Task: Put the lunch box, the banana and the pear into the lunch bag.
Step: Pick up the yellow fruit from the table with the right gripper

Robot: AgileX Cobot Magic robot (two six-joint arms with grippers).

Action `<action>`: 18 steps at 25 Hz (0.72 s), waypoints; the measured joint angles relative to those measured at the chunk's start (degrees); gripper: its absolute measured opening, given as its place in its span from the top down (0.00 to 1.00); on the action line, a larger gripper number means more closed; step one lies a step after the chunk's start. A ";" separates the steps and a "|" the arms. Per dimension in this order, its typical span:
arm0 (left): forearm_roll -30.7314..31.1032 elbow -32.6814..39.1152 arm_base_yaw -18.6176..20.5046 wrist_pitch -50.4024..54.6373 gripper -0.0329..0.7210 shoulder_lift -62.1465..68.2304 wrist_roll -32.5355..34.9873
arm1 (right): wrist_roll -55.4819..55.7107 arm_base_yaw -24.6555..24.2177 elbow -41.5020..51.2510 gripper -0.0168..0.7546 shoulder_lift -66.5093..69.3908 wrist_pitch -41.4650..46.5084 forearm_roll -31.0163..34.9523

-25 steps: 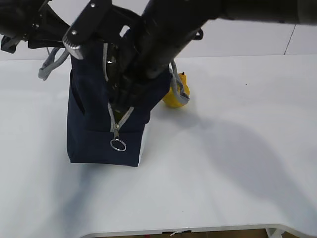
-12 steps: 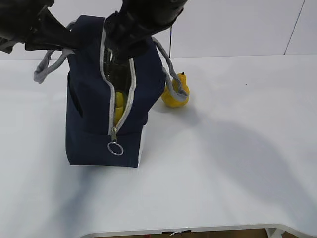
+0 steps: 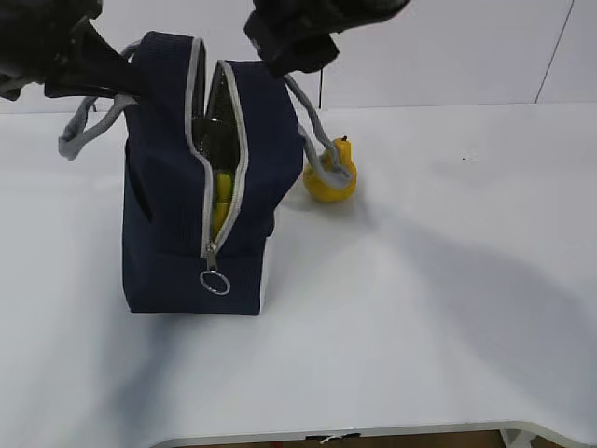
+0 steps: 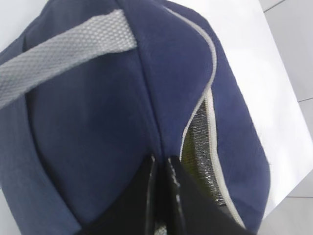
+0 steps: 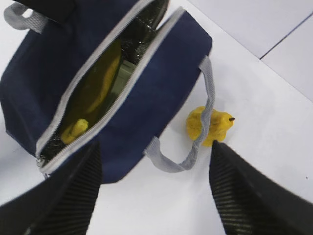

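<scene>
the lunch bag (image 3: 177,224) stands unzipped at left centre, the banana (image 5: 95,93) inside it. the pear (image 3: 331,175) sits just right of it. left gripper (image 4: 161,169) pinches the bag's top fabric; right gripper (image 5: 154,191) hangs spread above.
</scene>
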 joint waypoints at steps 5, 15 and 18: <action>1.38 0.00 0.44 0.23 0.97 0.00 0.00 | 8.31 0.00 11.16 0.25 -6.16 -7.47 -4.69; 1.85 0.00 5.70 5.20 0.97 0.00 0.00 | 35.09 0.00 27.88 0.25 -12.93 -14.98 -23.01; 2.21 0.00 6.12 6.25 0.97 0.00 0.24 | 43.38 0.00 31.87 0.25 -13.03 -17.21 -27.85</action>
